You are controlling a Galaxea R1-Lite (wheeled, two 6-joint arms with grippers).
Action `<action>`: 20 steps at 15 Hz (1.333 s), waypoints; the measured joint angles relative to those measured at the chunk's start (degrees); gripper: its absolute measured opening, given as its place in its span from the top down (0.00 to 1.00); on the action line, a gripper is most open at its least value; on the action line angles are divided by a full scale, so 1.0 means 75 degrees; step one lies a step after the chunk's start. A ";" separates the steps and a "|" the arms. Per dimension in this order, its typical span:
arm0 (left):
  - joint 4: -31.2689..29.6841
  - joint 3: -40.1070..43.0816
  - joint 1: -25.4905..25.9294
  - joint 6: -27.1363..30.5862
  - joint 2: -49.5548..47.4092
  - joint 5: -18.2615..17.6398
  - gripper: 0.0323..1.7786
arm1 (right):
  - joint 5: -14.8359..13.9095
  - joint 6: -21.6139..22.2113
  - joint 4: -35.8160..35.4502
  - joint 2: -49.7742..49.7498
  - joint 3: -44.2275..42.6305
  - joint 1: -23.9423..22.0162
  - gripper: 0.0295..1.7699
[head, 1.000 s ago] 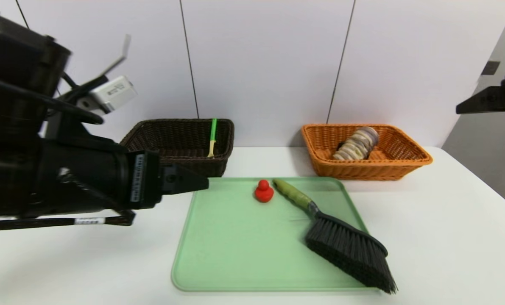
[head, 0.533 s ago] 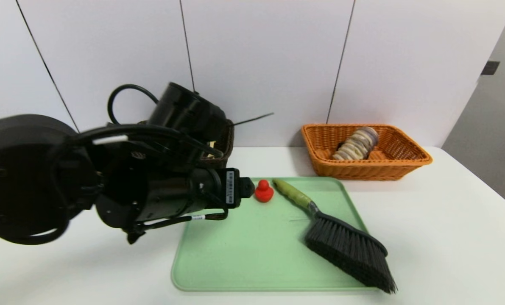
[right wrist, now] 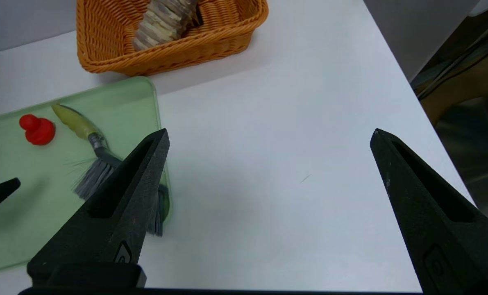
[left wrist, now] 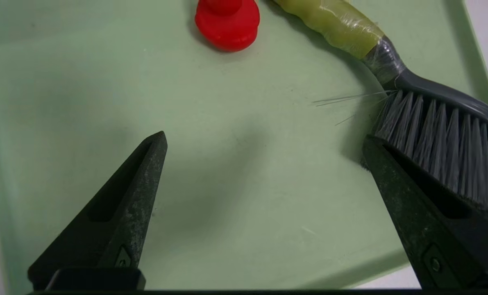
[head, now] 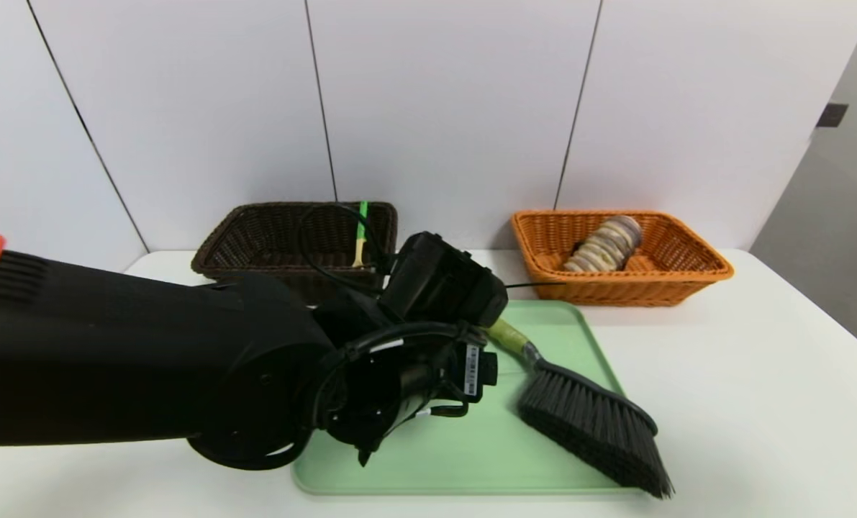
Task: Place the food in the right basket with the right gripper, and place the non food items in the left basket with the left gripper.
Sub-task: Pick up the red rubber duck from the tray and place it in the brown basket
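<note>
My left gripper (left wrist: 264,137) hangs open above the green tray (head: 471,460), with nothing between its fingers. The red knob toy (left wrist: 227,22) stands just ahead of it. The brush (head: 590,424) lies slantwise on the tray, its olive handle (left wrist: 330,24) beside the toy and its bristles (left wrist: 440,135) by one finger. In the head view my left arm hides the toy. The dark basket (head: 270,241) holds the green-handled spoon (head: 360,230). The orange basket (head: 680,280) holds the striped roll (head: 604,248). My right gripper (right wrist: 270,132) is open over bare table, right of the tray.
The white table (head: 759,403) ends in an edge on the right, where the right wrist view shows a drop to the floor (right wrist: 465,94). A white panelled wall (head: 457,108) rises behind both baskets.
My left arm has swung from the left side across and down over the tray, covering the toy in the head view. The right gripper has left the head view's right edge.
</note>
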 joint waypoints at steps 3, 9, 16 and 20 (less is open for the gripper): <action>-0.0067 -0.0024 -0.0047 0.0254 0.0289 0.0545 0.05 | 0.0133 0.0000 0.0000 -0.0151 0.0135 -0.0003 0.04; -0.0837 -0.0036 -0.0047 0.0319 0.0775 0.0834 0.05 | 0.0089 0.0000 -0.0013 -0.0224 0.0153 -0.0011 0.04; -0.1341 -0.0297 0.0049 0.0584 0.1317 0.0839 0.05 | 0.0047 -0.0015 -0.0024 -0.0255 0.0146 -0.0018 0.04; -0.1354 -0.0519 0.0236 0.0800 0.1533 0.0889 0.05 | 0.0055 -0.0026 -0.0024 -0.0258 0.0146 -0.0015 0.04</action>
